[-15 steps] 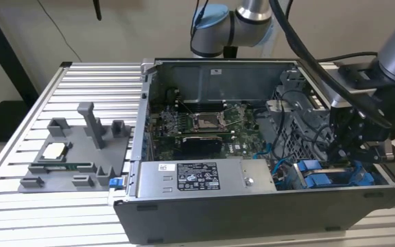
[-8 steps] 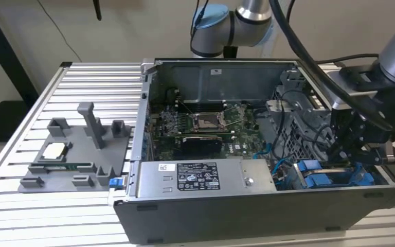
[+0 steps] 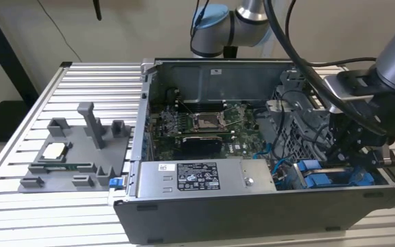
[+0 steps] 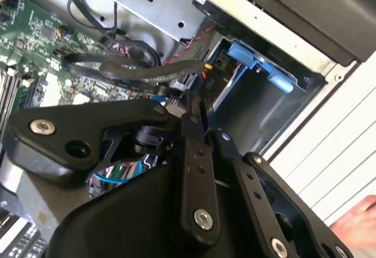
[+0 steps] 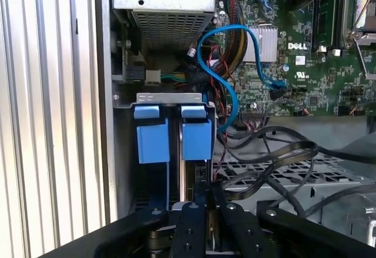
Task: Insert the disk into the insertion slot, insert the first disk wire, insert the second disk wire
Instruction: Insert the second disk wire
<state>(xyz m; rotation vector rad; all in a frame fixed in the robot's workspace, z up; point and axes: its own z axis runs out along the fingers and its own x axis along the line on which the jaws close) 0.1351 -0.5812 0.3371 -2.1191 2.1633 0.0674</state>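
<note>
The insertion slot (image 3: pixel 378 179) is the grey bay at the case's near corner on the exterior view's right. Two blue carrier ends (image 5: pixel 197 137) stand side by side in the slot (image 5: pixel 124 152); the disk's metal body is hidden under them. My gripper (image 5: pixel 207 194) reaches down into the bay just beside the inner blue carrier. Its fingers (image 4: pixel 197 130) are pressed together on the connector end of a flat black disk wire (image 4: pixel 135 70), which loops back over the perforated cage (image 5: pixel 282 155). In the exterior view my gripper (image 3: pixel 345 160) hangs low over the blue fittings (image 3: pixel 318 177).
A blue cable (image 5: pixel 218 76) arcs from the motherboard (image 5: pixel 305 76) toward the bay. The grey power-supply box (image 3: pixel 204 177) sits along the case front. A grey fixture tray (image 3: pixel 74 154) lies on the slatted table at the exterior view's left. A hand (image 4: pixel 357 227) shows outside the case.
</note>
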